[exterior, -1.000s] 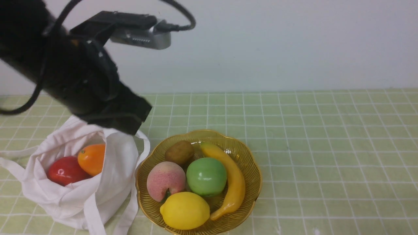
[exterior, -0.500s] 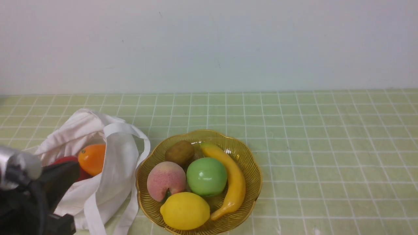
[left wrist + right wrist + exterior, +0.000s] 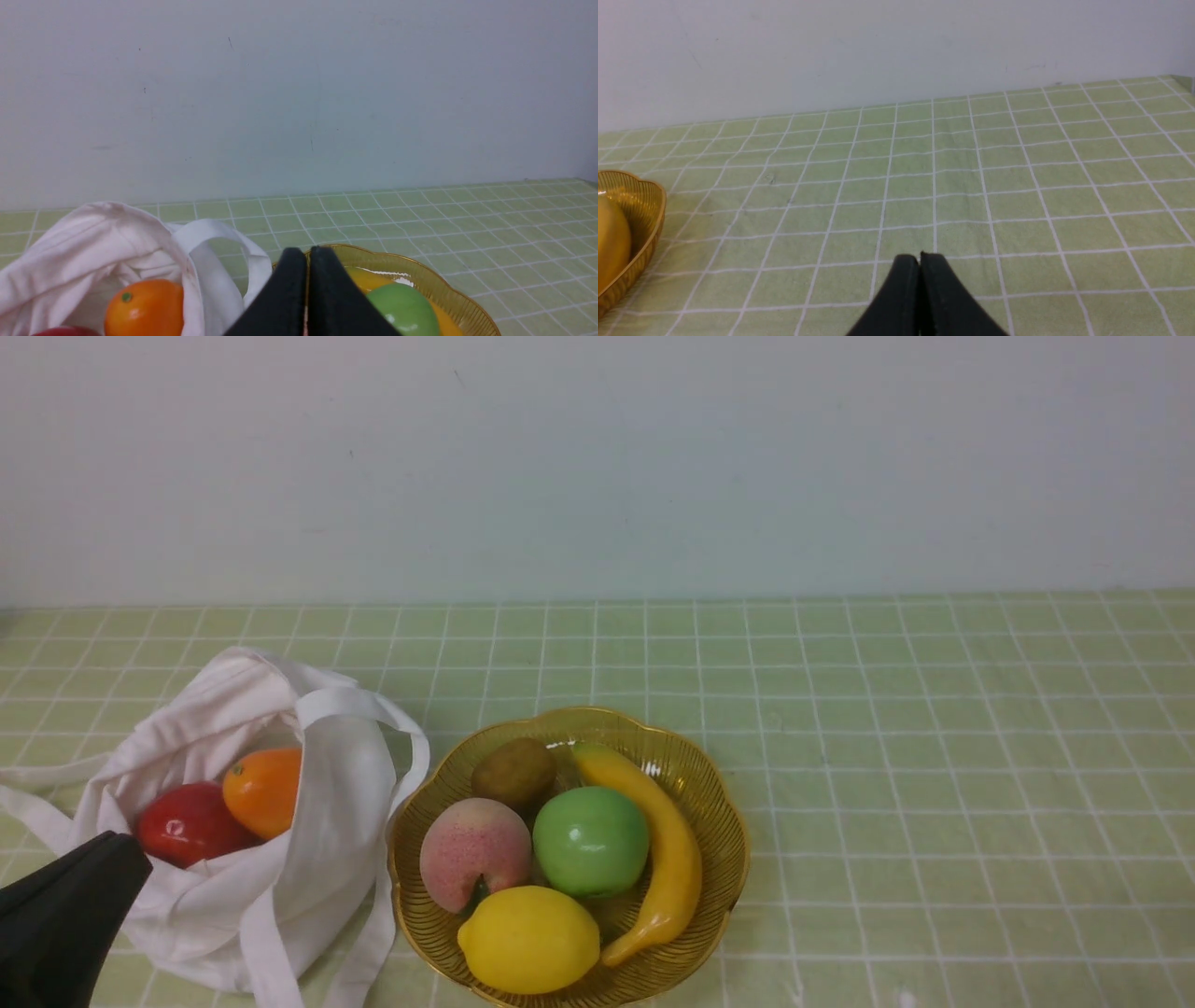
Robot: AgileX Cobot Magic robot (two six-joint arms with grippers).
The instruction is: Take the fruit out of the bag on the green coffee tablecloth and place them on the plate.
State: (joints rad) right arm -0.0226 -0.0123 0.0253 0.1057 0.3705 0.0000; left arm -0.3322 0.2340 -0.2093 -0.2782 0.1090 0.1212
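Note:
The white bag [image 3: 233, 896] lies open at the left of the green coffee tablecloth [image 3: 934, 756]. Inside it sit a red apple [image 3: 187, 823] and an orange [image 3: 264, 789]. The pink peach [image 3: 473, 851] rests in the amber plate [image 3: 724, 803] to the bag's right. My left gripper [image 3: 126, 859] is shut and empty, raised at the near left, just in front of the bag. In the left wrist view its closed tips [image 3: 307, 252] point between the orange [image 3: 145, 308] and the plate [image 3: 448, 284]. My right gripper [image 3: 919, 257] is shut and empty over bare cloth, right of the plate [image 3: 640, 196].
The plate also holds a green apple [image 3: 590, 840], a yellow lemon [image 3: 527, 938], a banana [image 3: 667, 859] and a brown kiwi [image 3: 513, 770]. The bag's strap handles [image 3: 359, 933] trail toward the plate's left rim. A pale wall [image 3: 653, 467] stands behind the table.
My left arm has swung from above the bag to the near left corner. The bag and the fruit have not moved.

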